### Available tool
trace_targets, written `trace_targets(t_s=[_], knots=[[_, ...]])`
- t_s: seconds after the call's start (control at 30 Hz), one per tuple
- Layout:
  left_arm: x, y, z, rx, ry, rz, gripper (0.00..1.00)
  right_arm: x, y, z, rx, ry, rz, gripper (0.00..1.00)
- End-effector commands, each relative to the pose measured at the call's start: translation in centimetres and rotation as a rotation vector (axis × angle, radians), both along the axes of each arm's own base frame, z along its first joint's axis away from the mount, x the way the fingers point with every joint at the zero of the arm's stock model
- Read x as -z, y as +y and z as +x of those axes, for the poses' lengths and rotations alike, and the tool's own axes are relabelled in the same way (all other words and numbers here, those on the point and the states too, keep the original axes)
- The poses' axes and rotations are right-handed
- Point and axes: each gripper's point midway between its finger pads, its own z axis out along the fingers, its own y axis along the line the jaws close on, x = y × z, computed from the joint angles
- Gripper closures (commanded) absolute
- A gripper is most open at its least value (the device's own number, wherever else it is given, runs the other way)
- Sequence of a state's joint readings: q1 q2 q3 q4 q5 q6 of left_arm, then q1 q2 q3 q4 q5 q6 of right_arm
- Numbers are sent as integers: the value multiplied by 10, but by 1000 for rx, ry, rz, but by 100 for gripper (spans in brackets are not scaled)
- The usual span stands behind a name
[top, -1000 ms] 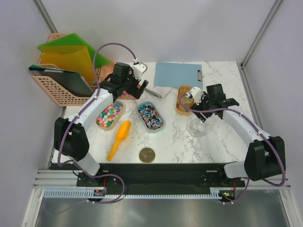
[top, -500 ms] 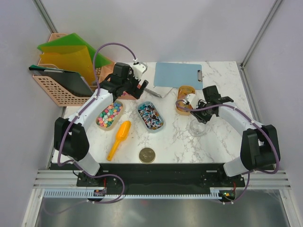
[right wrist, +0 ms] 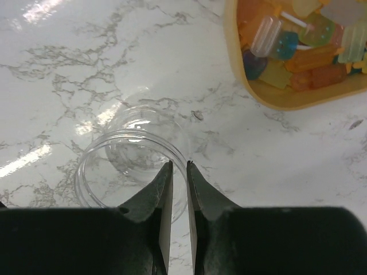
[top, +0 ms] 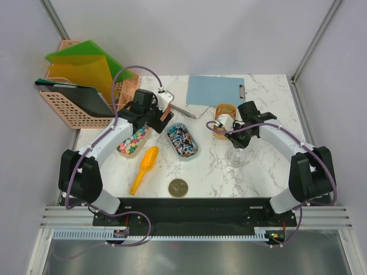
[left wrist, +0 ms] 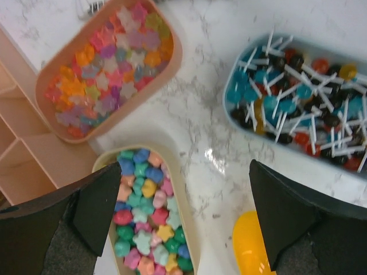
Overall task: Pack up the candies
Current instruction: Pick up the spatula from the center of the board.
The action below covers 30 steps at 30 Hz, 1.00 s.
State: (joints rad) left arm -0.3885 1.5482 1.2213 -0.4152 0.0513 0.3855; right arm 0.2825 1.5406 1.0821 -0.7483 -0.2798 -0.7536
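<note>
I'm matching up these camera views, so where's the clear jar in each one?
Top external: clear jar right of center, beside the right arm.
Left wrist: not in it.
Right wrist: lower left, its rim pinched by the right tool.
Shared landmark: the marble table, in all three views.

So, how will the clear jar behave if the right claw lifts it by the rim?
Probably light: the clear jar looks empty. Its wall is smooth and shiny, so it may slip or swing, as the right claw pinches only one spot of the rim. Being round, it could roll on the marble table if tipped.
</note>
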Motion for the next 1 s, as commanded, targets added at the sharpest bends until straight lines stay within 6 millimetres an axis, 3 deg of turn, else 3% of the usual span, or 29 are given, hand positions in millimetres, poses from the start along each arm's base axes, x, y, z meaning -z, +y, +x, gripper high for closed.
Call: trace_targets(t_s=[0.0, 0.03, 0.07, 0.3, 0.67, 0.77, 0.9, 0.97], knots=[[-7, 32, -16, 25, -60, 83, 0, -8, 29, -8, -79, 31, 45, 78], [-15, 37, -23, 27, -87, 86, 0, -8, 32, -10, -87, 36, 45, 80], [-1, 44, -35, 34, -61, 108, 0, -7, 36, -11, -94, 41, 44, 80], [15, 79, -88, 103, -52, 226, 0, -4, 60, -24, -176, 60, 35, 90], [49, 92, -166, 267, 162, 252, 3, -16, 95, -26, -289, 52, 46, 90], [52, 93, -189, 309, 231, 242, 3, -23, 95, -23, -283, 44, 44, 82], [51, 96, -205, 374, 226, 264, 0, -39, 97, -20, -260, 3, 64, 45], [51, 94, -202, 387, 208, 262, 0, -46, 99, -17, -246, -21, 81, 39]])
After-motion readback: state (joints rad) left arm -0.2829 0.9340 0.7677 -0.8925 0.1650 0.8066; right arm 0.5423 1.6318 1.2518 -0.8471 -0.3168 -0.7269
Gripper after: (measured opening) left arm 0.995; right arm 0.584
